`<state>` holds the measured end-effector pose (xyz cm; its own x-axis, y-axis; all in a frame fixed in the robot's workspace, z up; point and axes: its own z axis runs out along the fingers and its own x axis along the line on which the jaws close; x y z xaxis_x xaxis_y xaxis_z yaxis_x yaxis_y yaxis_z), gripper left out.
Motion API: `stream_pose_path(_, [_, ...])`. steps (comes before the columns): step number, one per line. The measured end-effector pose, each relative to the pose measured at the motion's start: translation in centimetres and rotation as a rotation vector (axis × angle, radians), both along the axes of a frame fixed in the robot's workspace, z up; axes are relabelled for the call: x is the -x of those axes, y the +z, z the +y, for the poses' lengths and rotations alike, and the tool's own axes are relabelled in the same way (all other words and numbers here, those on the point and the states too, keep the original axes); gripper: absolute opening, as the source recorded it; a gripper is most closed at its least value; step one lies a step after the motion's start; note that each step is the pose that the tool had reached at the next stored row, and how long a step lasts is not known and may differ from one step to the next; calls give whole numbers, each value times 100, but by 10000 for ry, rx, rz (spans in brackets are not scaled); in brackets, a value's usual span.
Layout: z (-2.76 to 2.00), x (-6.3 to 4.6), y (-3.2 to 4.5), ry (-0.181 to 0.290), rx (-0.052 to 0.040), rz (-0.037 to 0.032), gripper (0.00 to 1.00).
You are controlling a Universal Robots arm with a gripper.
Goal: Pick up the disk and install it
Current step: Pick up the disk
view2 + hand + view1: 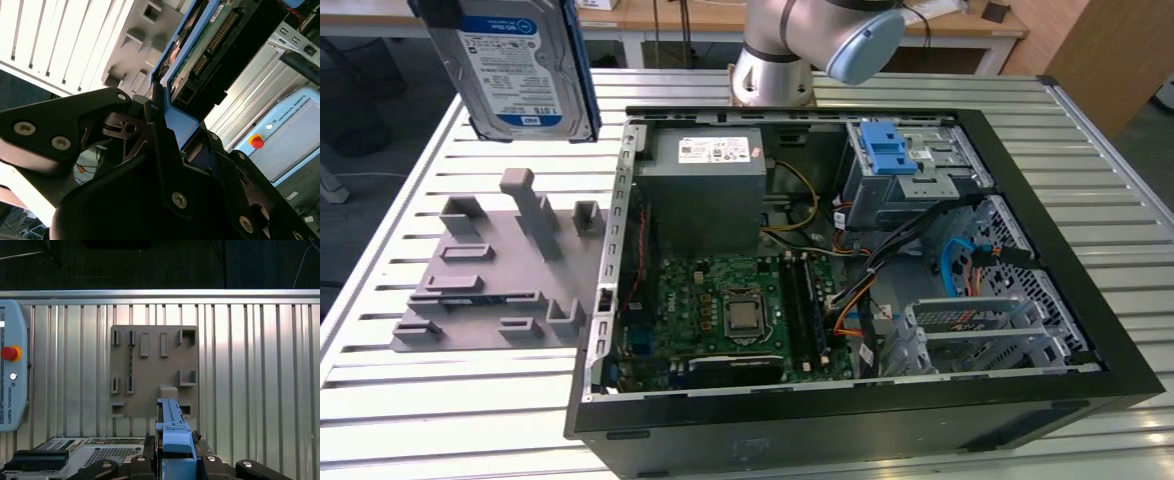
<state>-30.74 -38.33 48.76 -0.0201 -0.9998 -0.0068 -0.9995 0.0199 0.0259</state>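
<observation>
The claw [176, 454] is clenching the disk [520, 65] by its blue carrier rail, and in the second wrist view its black fingers [155, 125] are pressing against that rail. The disk is hanging in the air with its label showing in the exterior view. It is clear of the worktop [454, 420], over the part on the exterior view's left. There a grey slotted fixture [494, 270] is lying flat, just beside the open computer case [854, 430]. Inside the case, the grey power-supply box [707, 185] is sitting against the far wall, with a blue drive bracket [897, 150] near the far corner on the exterior view's right. A teach pendant [12, 375] is lying on the worktop's slats, well apart from the fixture.
</observation>
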Motion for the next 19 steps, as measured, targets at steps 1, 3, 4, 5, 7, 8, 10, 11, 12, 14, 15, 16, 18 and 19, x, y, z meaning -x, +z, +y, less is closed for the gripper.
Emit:
stream_pose_path(1, [-6, -22, 0, 0, 0, 1, 36])
stream_pose_path(3, [-19, -67, 0, 1, 1, 3, 36])
stream_pose_path(4, [-25, -88, 0, 0, 0, 3, 36])
stream_pose_path(5, [-32, -107, 0, 0, 0, 3, 36])
stream_pose_path(7, [-48, -141, 0, 0, 1, 5, 36])
stream_pose_path(8, [-66, -174, 0, 0, 1, 6, 36])
stream_pose_path(10, [-84, -207, 0, 0, 0, 6, 36])
stream_pose_path(11, [-93, -223, 0, 0, 0, 6, 36])
stream_pose_path(12, [-101, -239, 0, 0, 0, 7, 36])
stream_pose_path(14, [-118, -271, 0, -1, 0, 7, 36])
stream_pose_path(15, [-127, -288, 0, -1, 1, 8, 36])
stream_pose_path(16, [-136, -305, 0, -1, -1, 7, 36])
stream_pose_path(18, [-153, -339, 0, -1, 0, 9, 36])
stream_pose_path(19, [-161, -356, 0, -1, 0, 9, 36])
